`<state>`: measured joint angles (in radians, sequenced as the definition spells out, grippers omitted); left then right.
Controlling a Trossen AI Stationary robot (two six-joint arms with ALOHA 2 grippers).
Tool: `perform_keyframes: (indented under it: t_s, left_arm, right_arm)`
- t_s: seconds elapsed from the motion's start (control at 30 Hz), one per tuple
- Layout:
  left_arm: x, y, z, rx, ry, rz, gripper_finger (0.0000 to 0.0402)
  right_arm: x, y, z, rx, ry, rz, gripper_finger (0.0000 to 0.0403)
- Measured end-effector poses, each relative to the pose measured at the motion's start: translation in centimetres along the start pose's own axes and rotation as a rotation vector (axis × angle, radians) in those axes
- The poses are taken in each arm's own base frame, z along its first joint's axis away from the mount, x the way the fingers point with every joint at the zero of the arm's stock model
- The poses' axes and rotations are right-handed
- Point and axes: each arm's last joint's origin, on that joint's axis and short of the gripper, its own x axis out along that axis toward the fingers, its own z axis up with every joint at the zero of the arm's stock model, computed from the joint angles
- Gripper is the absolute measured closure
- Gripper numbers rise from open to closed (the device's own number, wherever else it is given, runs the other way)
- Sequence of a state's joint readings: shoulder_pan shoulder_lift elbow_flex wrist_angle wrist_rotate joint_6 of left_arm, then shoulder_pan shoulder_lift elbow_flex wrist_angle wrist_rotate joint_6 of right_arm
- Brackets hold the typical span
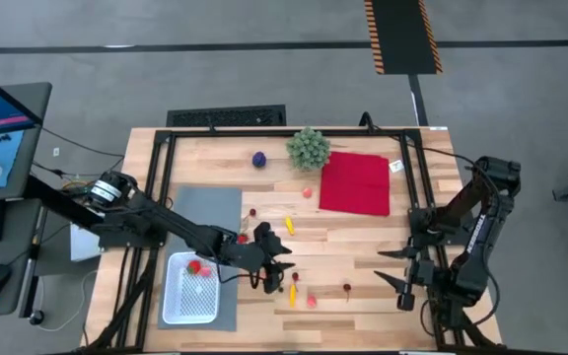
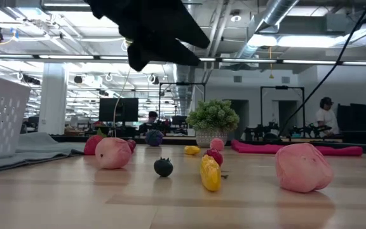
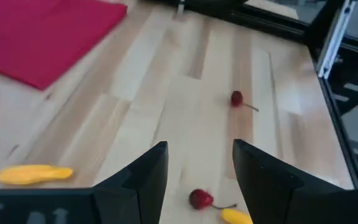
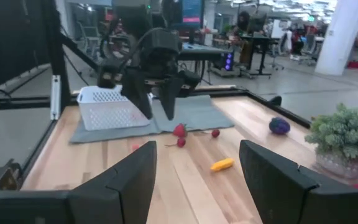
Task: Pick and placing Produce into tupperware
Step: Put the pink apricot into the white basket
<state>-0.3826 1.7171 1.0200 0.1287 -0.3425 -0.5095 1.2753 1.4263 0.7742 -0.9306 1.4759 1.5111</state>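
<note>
left end effector [image 1: 269, 264]: held above table [image 1: 363, 232], fingers apart, nothing gripped
right end effector [image 1: 399, 273]: moving, part open, at table's right edge
produce [image 1: 294, 290]: scattered mid-table; two pieces seen in tupperware [image 1: 191, 289]
handling: judged light, small, roll-prone; to be pinched across middle

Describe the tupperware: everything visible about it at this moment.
The tupperware is a small white rectangular basket with rounded corners and perforated, mesh-like walls, plastic by its look. It stands upright and open-topped on the grey mat near the table's front left. Two red pieces lie inside, at its far end; the remainder looks empty. Neither gripper touches it: the left gripper hangs open just to its right, over the wood.
</note>
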Motion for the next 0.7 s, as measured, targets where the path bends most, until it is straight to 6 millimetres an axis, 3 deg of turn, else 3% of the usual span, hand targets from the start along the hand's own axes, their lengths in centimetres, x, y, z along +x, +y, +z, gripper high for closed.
perform_keyframes:
  t_s: [0.17, 0.4, 0.7]
  left_arm:
    - [-0.2, 0.4, -1.4, -0.026, 0.207, -0.055, 0.023]
    - [-1.0, 1.4, -3.3, -0.11, 0.412, 0.063, 0.023]
    - [-1.2, 1.2, -3.6, -0.204, 0.455, 0.067, 0.0218]
  right_arm:
    - [0.6, 0.6, -0.7, 0.038, 0.045, -0.022, 0.0148]
    - [1.3, 1.0, -1.2, 0.038, 0.068, -0.047, 0.0148]
    - [2.1, 0.9, -1.2, 0.05, 0.073, -0.082, 0.0148]
